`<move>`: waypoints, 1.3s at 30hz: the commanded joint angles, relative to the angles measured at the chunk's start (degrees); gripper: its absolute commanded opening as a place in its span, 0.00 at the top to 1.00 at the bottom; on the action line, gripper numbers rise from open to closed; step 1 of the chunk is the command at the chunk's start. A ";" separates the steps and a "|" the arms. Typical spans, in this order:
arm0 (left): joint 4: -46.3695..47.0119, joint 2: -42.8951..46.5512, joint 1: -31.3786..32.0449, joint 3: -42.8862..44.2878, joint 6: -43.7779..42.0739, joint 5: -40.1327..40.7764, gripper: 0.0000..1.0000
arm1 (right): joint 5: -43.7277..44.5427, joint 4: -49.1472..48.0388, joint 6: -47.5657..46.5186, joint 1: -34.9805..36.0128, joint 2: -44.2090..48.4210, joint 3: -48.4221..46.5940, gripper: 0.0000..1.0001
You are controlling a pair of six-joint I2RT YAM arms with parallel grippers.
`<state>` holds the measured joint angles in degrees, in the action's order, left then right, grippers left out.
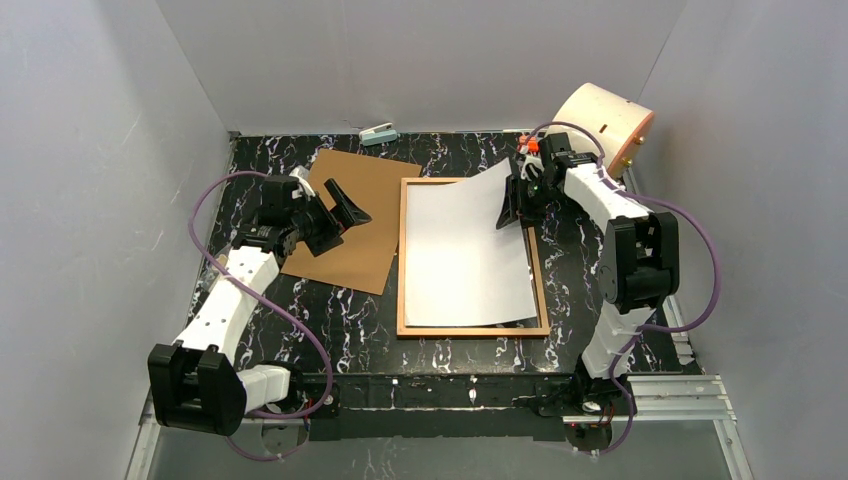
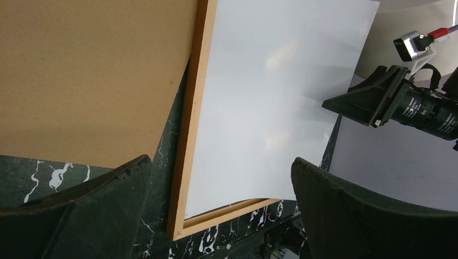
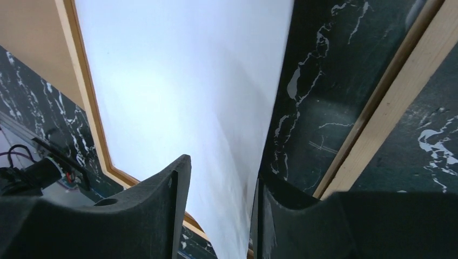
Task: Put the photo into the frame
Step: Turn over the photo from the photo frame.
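The photo point(image 1: 460, 250) lies white side up inside the orange-brown wooden frame point(image 1: 470, 330) on the black marble table. Its far right corner curls up off the frame. My right gripper point(image 1: 515, 210) is at that raised corner. In the right wrist view the jaws point(image 3: 221, 167) stand a little apart, with the photo point(image 3: 183, 81) passing between them and lying against one finger. My left gripper point(image 1: 345, 205) is open and empty above the backing board, left of the frame. It faces the photo point(image 2: 270, 108) and the frame point(image 2: 189, 135).
A plain brown backing board point(image 1: 350, 230) lies left of the frame, partly under my left gripper. A round pale drum point(image 1: 605, 120) stands at the back right. A small grey-green object point(image 1: 378, 133) sits at the back wall. Grey walls close in three sides.
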<state>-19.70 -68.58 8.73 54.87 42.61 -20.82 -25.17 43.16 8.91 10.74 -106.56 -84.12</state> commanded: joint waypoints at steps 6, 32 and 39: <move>-0.16 0.47 0.41 -0.49 -0.19 -0.20 0.02 | 9.44 0.99 1.81 0.00 3.95 0.09 0.33; -6.22 -10.86 0.68 11.95 -11.33 19.72 0.01 | 16.82 -31.81 35.34 30.19 14.16 15.42 0.40; -3.98 -18.69 -1.05 17.67 -17.94 29.31 0.02 | 21.18 -29.85 43.20 39.89 0.10 5.35 0.49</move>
<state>-23.94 -84.12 9.06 68.29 30.92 1.04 -6.22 14.55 45.47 47.48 -100.62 -71.77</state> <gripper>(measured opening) 0.983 0.541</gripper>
